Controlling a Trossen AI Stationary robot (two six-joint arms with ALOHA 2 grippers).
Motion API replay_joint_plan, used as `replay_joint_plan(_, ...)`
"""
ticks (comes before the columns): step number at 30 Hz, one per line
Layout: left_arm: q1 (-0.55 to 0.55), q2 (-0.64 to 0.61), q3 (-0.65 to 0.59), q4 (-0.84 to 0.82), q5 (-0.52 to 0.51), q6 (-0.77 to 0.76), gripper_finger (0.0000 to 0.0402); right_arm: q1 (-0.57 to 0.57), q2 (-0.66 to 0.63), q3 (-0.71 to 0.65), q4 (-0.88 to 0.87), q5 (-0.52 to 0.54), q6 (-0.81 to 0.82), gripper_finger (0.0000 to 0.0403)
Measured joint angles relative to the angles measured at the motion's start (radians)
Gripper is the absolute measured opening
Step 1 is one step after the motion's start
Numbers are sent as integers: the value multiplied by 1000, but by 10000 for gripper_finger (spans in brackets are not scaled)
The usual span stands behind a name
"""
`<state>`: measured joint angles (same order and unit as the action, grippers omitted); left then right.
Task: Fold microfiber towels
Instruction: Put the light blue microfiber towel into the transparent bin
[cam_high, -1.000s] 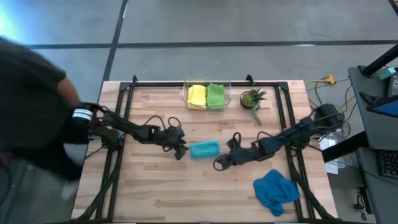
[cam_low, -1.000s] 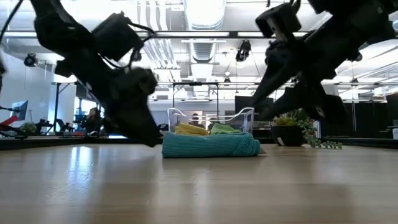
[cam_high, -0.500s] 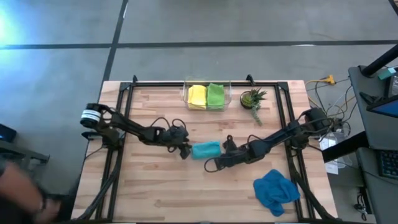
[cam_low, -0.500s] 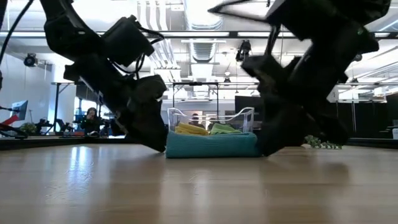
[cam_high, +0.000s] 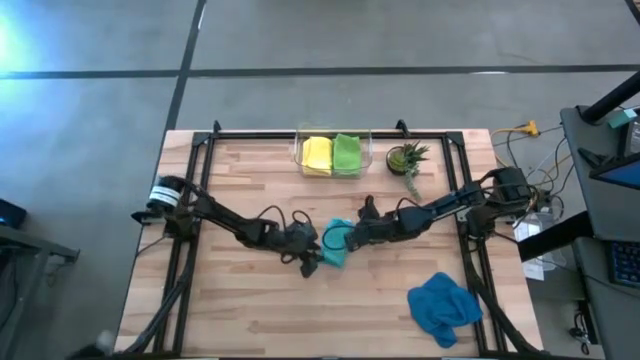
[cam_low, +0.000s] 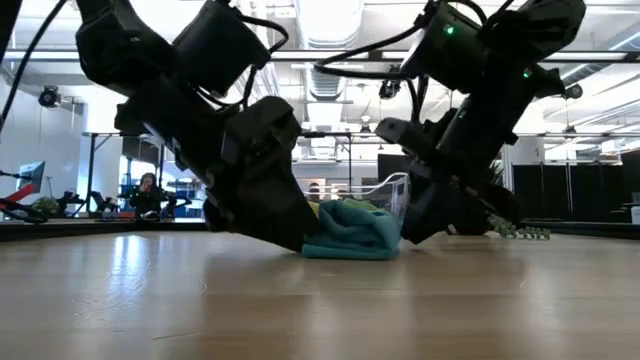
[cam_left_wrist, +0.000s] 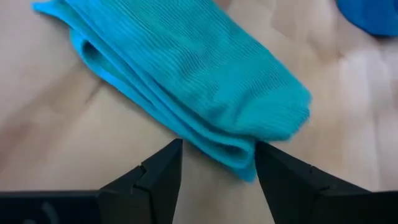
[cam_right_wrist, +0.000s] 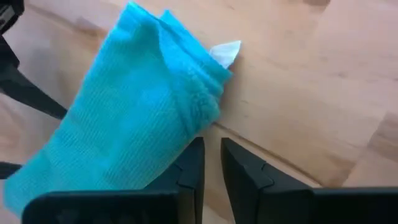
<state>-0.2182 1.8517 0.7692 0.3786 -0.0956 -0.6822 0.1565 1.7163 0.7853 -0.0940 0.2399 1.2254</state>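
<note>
Teal towel (cam_high: 335, 243) lay folded into a thick bundle at the table's (cam_high: 240, 310) centre, skewed, with both grippers on it. Left gripper (cam_high: 312, 262) sat at the bundle's 7 o'clock corner; in the left wrist view its fingers (cam_left_wrist: 158, 177) stood moderately apart, straddling the folded edge of the teal towel (cam_left_wrist: 186, 81), tips beside the cloth, no pinch visible. Right gripper (cam_high: 350, 236) was at the bundle's 3 o'clock side; in the right wrist view its fingers (cam_right_wrist: 189, 171) were nearly together, only a narrow slit between them, the teal towel's (cam_right_wrist: 124, 118) corner lying against the one finger; whether cloth was actually clamped could not be told. A small white tag (cam_right_wrist: 225, 52) stuck out of that corner.

Low view: left gripper (cam_low: 290, 235) and right gripper (cam_low: 420, 225) pressed in from either side, teal towel (cam_low: 350, 232) bunched between them on the tabletop.

Blue towel (cam_high: 442, 305) lay crumpled, unfolded, at 4 o'clock from centre near the table's front right edge, well apart from both arms. Yellow towel (cam_high: 316, 154) and lime green towel (cam_high: 346, 153) sat folded side by side in a clear bin (cam_high: 298, 150) at 12 o'clock, by the far edge. Potted plant (cam_high: 407, 160) stood just beside the bin, toward 1 o'clock.
</note>
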Motion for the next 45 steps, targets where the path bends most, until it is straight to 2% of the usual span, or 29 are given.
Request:
replay_joint_plan(3,-8,-10,-14,-3,2,-57,184,1,-51,-2,-86,-11,-19,48)
replay_joint_plan(7,-11,-57,-48,-19,13,-49,169,33,-134,-16,-135,-4,-13,48)
replay_joint_plan(10,-8,-81,-56,-37,14,-16,155,57,-176,-48,-73,1,46,55)
replay_joint_plan(14,8,-100,-61,-38,18,-80,141,74,-189,-145,163,4,180,90)
replay_joint_plan(17,33,-120,-64,-18,14,-175,139,78,-178,-215,326,7,273,124)
replay_joint_plan(21,75,-123,-63,13,25,-280,138,77,-168,-260,368,26,365,173)
replay_joint_plan(26,122,-77,-56,112,82,-384,138,69,-141,-258,359,33,390,216)
replay_joint_plan(34,142,-14,-54,160,116,-464,138,39,-75,-227,402,26,414,250)
replay_joint_plan(45,143,-19,-59,187,132,-485,138,20,-22,-223,493,13,419,283)
